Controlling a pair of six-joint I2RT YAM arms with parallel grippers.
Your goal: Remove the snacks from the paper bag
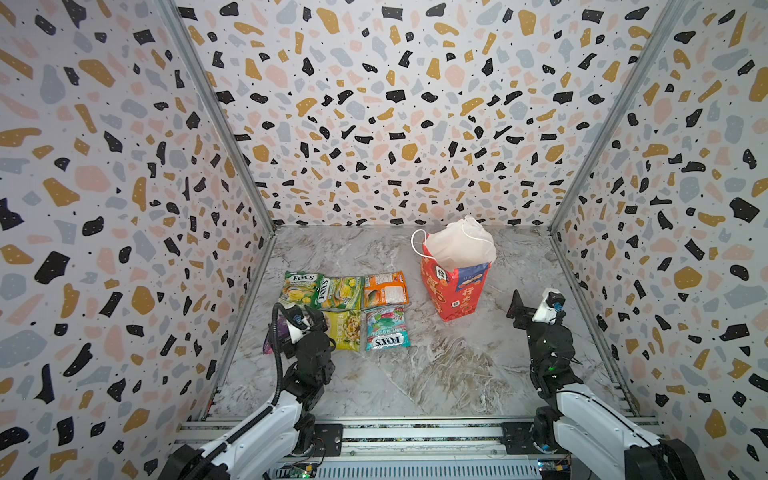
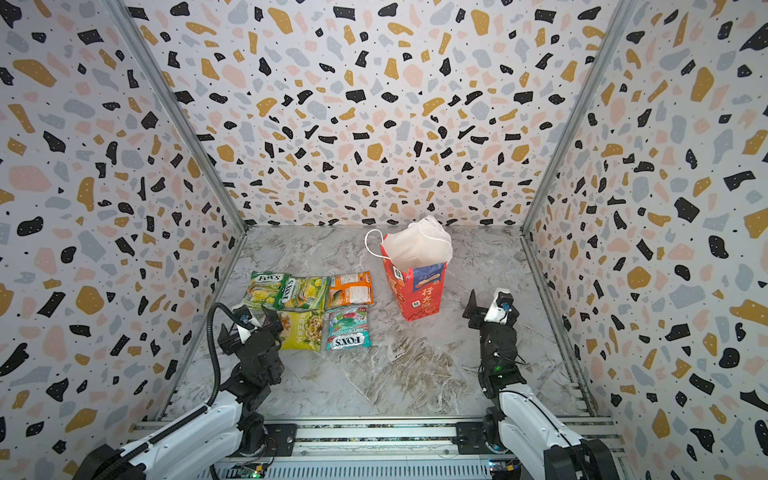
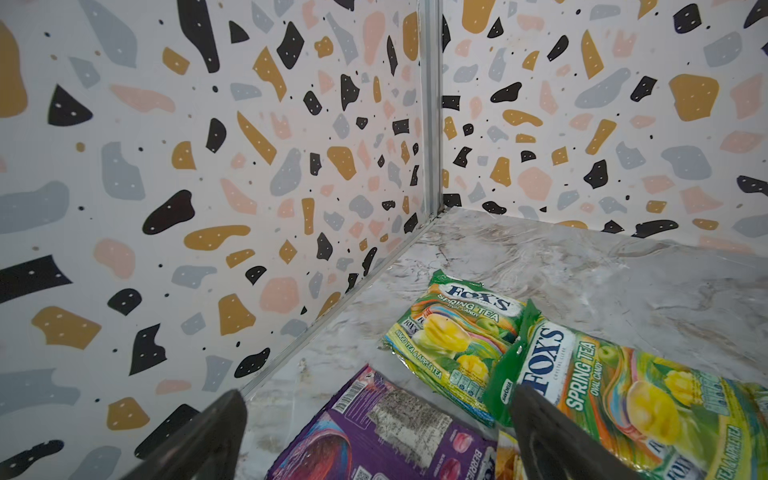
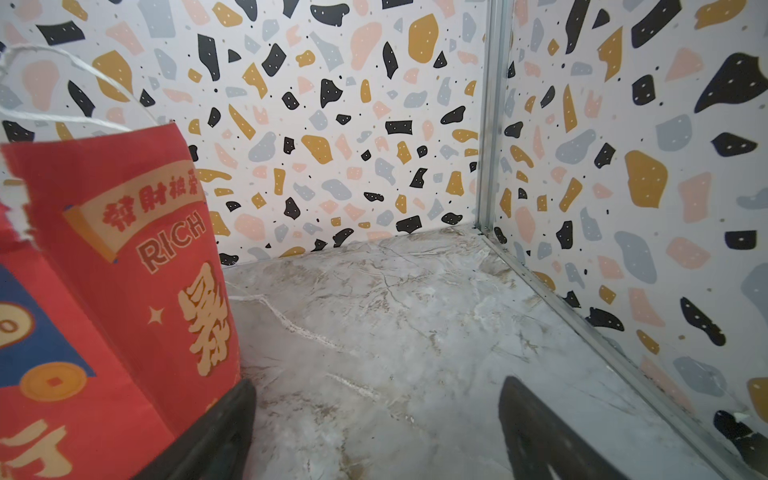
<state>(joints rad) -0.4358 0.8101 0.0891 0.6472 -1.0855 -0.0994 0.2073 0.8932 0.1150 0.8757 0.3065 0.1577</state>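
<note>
Left gripper gaping, empty, partly covers purple packet in both top views; right gripper gaping, empty, beside paper bag.

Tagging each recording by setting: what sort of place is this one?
Probably a lab recording booth: terrazzo-print panels in aluminium framing wall in a marble-look tabletop, with the left arm and right arm mounted on a rail at its front.
</note>
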